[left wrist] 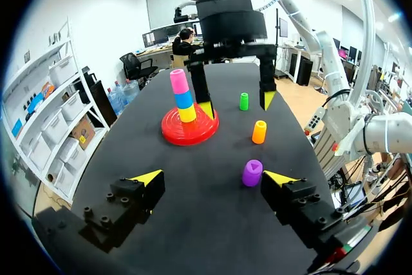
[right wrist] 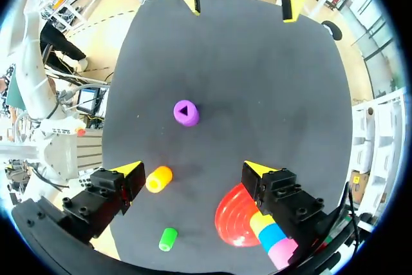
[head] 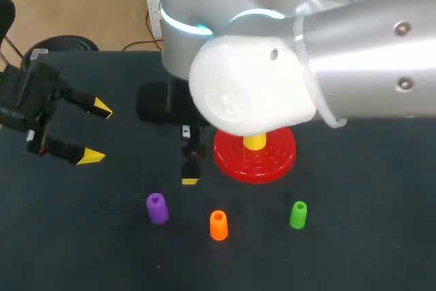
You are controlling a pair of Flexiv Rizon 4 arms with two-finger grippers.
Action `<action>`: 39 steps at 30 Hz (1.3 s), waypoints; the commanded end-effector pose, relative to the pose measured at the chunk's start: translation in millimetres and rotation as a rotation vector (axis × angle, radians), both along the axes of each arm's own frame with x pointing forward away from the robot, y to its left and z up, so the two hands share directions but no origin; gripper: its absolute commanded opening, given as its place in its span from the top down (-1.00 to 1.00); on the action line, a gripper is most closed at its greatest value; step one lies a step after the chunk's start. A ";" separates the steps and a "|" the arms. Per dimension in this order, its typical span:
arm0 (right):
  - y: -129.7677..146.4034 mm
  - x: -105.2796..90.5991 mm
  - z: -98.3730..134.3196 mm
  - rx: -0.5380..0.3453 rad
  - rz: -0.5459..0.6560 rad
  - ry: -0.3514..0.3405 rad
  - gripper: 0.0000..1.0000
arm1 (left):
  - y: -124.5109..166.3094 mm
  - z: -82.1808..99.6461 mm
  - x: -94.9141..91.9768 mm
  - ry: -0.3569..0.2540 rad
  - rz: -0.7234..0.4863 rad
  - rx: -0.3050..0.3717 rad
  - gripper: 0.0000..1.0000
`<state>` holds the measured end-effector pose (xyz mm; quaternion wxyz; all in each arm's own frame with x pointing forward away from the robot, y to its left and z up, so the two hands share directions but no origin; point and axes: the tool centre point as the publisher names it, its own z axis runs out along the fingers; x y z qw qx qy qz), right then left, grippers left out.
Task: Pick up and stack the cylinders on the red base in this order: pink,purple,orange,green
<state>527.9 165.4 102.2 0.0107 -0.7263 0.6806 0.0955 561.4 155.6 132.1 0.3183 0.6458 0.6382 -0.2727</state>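
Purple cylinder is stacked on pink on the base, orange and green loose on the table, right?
No: the purple cylinder sits on the table, off the base; the left wrist view shows pink topmost. The orange and green are loose on the table.

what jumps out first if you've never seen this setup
The bright tower on the red base stands out first: yellow cylinder at the bottom, blue cylinder above it, pink cylinder on top. Next, the purple cylinder, orange cylinder and green cylinder sit in a loose row on the dark table, apart from the base. In the head view, the right arm looms over the middle, hiding part of the base.
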 end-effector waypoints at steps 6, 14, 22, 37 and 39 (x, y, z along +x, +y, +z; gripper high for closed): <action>12.4 4.5 -25.7 -0.012 -0.010 -0.002 -1.00 | 0.3 -1.3 -0.2 -0.003 0.000 -0.002 -1.00; 31.3 -3.1 -42.2 0.005 0.045 0.007 -1.00 | 0.3 -1.3 -0.2 -0.003 0.000 -0.002 -1.00; 43.7 -8.9 -56.4 0.003 0.095 0.017 -1.00 | 0.3 -1.3 -0.2 -0.003 0.000 -0.002 -1.00; 52.4 -20.1 -63.9 -0.004 0.125 0.022 -1.00 | 0.3 -1.3 -0.2 -0.003 0.000 -0.002 -1.00; 53.2 -20.9 -64.2 -0.002 0.128 0.022 -1.00 | 0.3 -1.3 -0.2 -0.003 0.000 -0.002 -1.00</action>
